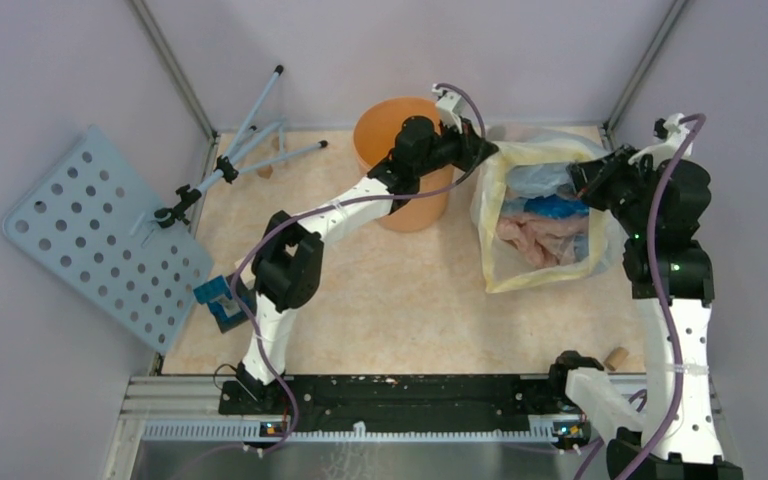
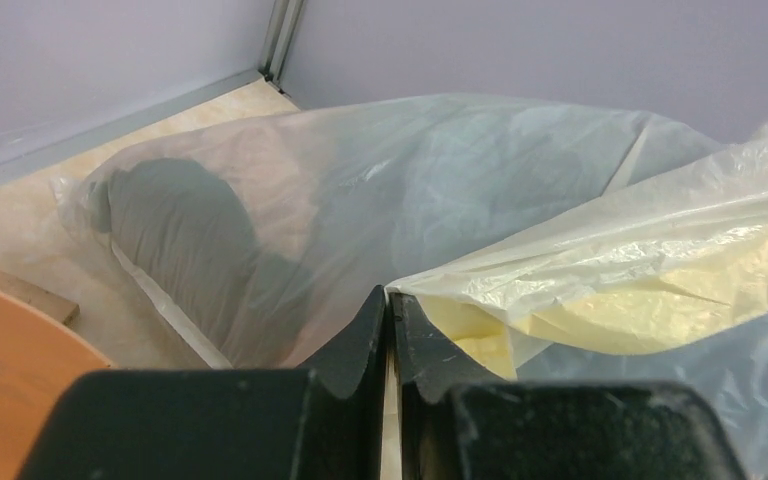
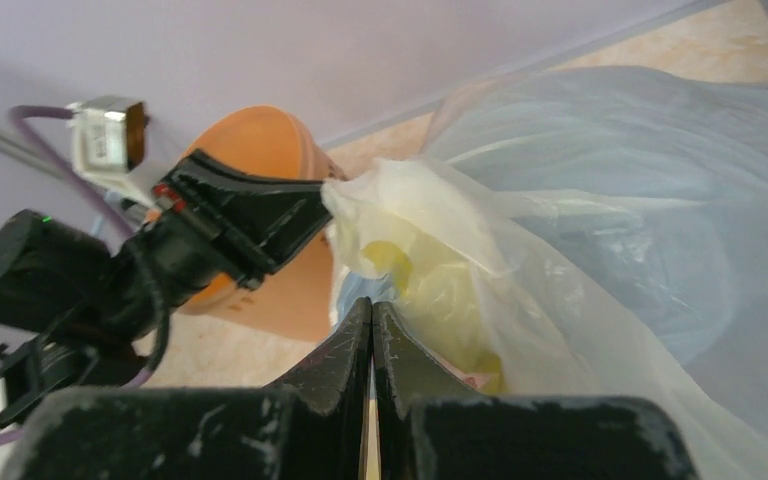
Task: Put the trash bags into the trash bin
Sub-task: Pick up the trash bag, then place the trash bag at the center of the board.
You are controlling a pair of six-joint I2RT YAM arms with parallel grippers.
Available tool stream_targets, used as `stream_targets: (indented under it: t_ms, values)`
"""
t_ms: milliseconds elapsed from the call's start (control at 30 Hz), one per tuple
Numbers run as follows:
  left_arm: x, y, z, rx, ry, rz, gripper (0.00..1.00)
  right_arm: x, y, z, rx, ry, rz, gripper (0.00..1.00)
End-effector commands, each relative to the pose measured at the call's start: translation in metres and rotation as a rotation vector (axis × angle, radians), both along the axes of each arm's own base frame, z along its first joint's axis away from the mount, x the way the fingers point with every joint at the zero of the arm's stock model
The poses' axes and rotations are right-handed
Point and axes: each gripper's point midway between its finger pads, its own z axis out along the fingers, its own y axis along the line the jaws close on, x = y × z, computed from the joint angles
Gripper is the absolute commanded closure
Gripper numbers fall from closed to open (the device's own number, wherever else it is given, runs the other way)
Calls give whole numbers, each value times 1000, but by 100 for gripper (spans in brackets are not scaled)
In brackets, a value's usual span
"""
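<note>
The orange trash bin [image 1: 385,125] stands at the back centre, and it also shows in the left wrist view [image 2: 5,375] and the right wrist view [image 3: 260,140]. To its right lies the big clear yellow-edged bag [image 1: 545,275]. Grey-bluish trash bags [image 1: 540,178] lie inside it with blue and pink stuff. They also show through the film in the right wrist view [image 3: 640,190]. My left gripper [image 1: 488,150] is shut on the big bag's yellow edge [image 2: 520,290] beside the bin. My right gripper [image 1: 582,183] is shut at the bag's right side. No plastic shows between its tips [image 3: 372,305].
A grey-blue perforated panel [image 1: 100,235] leans at the left wall. A tripod [image 1: 250,150] lies at the back left. A blue object [image 1: 218,300] sits by the left arm. A small wooden block [image 1: 617,356] lies at the near right, another [image 2: 20,290] behind the bin.
</note>
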Motion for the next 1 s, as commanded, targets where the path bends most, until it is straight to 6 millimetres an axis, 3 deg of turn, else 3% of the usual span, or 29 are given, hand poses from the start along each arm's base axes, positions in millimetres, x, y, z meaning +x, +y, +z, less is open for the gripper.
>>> stream_targets:
  t_ms: [0, 233, 333, 500, 633, 800, 967]
  values:
    - [14, -5, -18, 29, 16, 5, 90, -28, 33, 77, 51, -207, 179, 100]
    - [14, -11, -20, 22, 34, -16, 90, -64, 80, 127, 117, -318, 481, 100]
    - [14, -10, -18, 26, 25, -11, 90, -91, 107, 147, 159, -393, 702, 100]
    - [15, -8, -17, 28, 19, -5, 90, -131, 129, 162, 202, -452, 948, 100]
    - [14, -8, -14, 24, 18, -6, 90, -142, 140, 152, 227, -429, 1042, 100]
    - [15, -7, -11, 28, 8, -1, 89, -145, 156, 125, 288, -346, 1125, 100]
    - [13, -5, -7, 33, -1, -1, 89, -133, 183, 67, 327, -175, 1158, 100]
